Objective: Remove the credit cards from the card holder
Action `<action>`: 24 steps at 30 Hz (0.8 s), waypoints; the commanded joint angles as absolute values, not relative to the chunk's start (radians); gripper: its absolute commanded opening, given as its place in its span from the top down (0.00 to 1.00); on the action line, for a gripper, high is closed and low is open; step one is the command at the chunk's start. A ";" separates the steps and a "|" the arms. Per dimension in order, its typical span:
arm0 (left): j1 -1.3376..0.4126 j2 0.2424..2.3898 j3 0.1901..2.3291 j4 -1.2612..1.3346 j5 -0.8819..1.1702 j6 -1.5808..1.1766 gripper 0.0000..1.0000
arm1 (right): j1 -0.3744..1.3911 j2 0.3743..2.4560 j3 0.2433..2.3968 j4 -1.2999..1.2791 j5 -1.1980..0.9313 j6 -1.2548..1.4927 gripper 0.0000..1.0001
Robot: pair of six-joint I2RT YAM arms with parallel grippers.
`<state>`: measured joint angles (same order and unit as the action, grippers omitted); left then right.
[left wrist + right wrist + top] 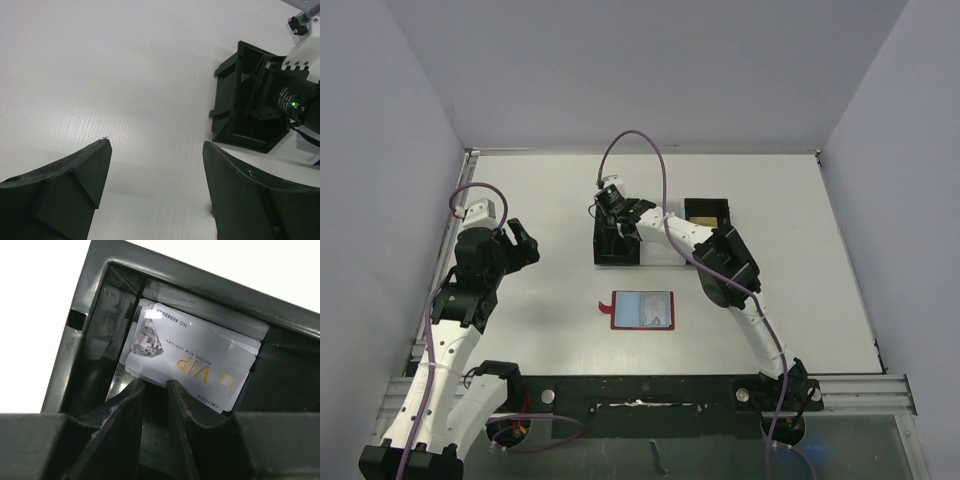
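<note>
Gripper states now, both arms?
Left gripper: open, empty.
Right gripper: jaws nearly together at the edge of a grey VIP card in the black bin; grip cannot be told.

The card (190, 357) is smooth, glossy grey-white plastic with gold print. The bin (95, 340) is black plastic, its inner walls shiny enough to mirror the card; the right fingers (125, 412) are matt black plastic, scuffed. The table (100, 90) is matt white, finely ribbed.

My left gripper (156, 145), jaws wide, hangs above the white table (100, 75); the right arm (292, 97) seemingly reaches into a black bin (232, 107).
</note>
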<state>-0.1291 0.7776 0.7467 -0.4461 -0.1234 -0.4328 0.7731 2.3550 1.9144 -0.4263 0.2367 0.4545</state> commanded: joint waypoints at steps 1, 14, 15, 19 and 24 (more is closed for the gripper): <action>-0.121 0.761 0.768 -0.416 -0.127 -0.430 0.27 | 0.778 2.361 1.973 -0.426 0.285 0.470 0.75; -0.121 0.764 0.767 -0.415 -0.125 -0.430 0.27 | 0.792 2.374 2.001 -0.456 0.344 0.446 0.73; -0.120 0.764 0.767 -0.414 -0.126 -0.430 0.27 | 0.792 2.370 2.006 -0.461 0.335 0.442 0.73; -0.121 0.765 0.768 -0.414 -0.125 -0.430 0.27 | 0.796 2.340 2.007 -0.458 0.312 0.433 0.72; -0.121 0.765 0.767 -0.414 -0.127 -0.430 0.27 | 0.805 2.304 1.981 -0.446 0.300 0.451 0.72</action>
<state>-0.1291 0.7769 0.7467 -0.4461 -0.1238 -0.4328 0.7929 2.3730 1.9583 -0.4728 0.3035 0.4458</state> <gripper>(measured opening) 0.727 0.274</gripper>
